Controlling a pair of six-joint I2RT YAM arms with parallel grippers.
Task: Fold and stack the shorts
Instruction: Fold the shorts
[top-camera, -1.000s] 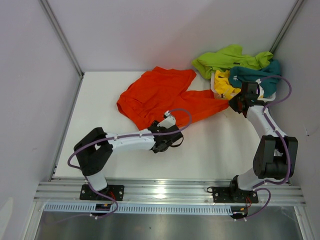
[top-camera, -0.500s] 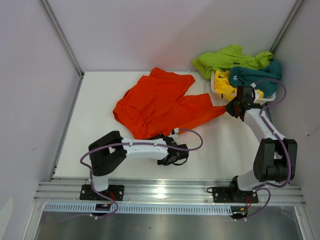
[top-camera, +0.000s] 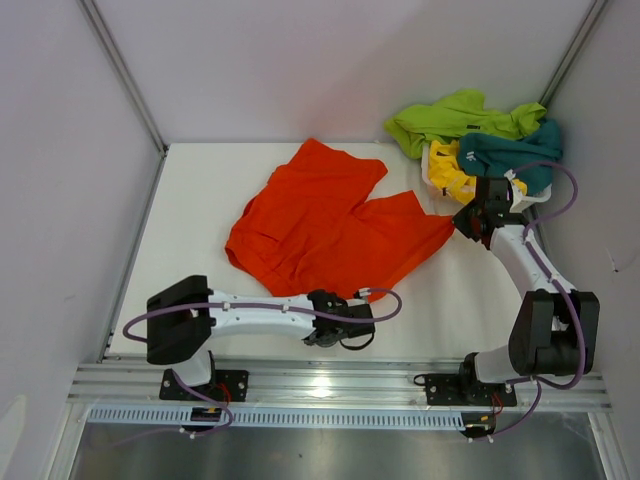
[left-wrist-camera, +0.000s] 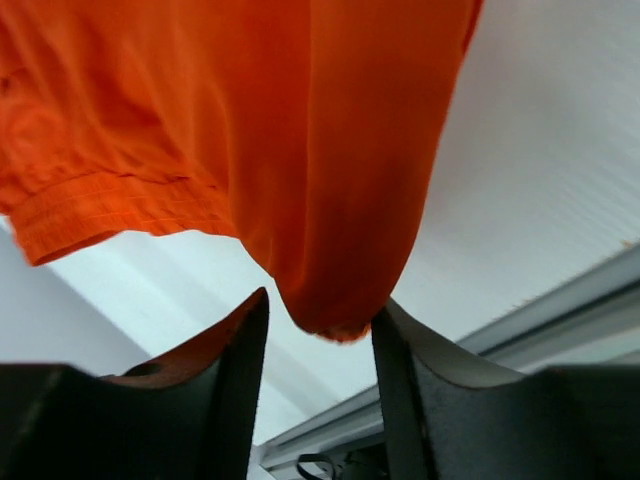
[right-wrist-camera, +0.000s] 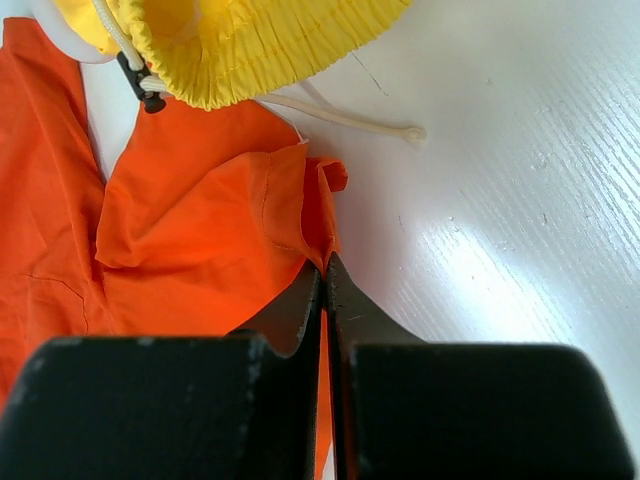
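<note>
The left tool (left-wrist-camera: 318, 318) stands partly open with a fold of the orange shorts (top-camera: 320, 225) in its gap; whether it actually grips the cloth cannot be told. The right tool (right-wrist-camera: 323, 280) is pinched tight on the right corner of the same shorts, which lie spread on the counter (top-camera: 200, 200). The yellow shorts (top-camera: 446, 172), green shorts (top-camera: 450, 115) and teal shorts (top-camera: 512, 150) are heaped together at the far right corner.

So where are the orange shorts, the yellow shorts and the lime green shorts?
orange shorts (top-camera: 320, 225), top view, middle of the spread-out fabric.
yellow shorts (right-wrist-camera: 260, 40), right wrist view, on the gathered waistband.
lime green shorts (top-camera: 450, 112), top view, middle of the crumpled fabric.
</note>
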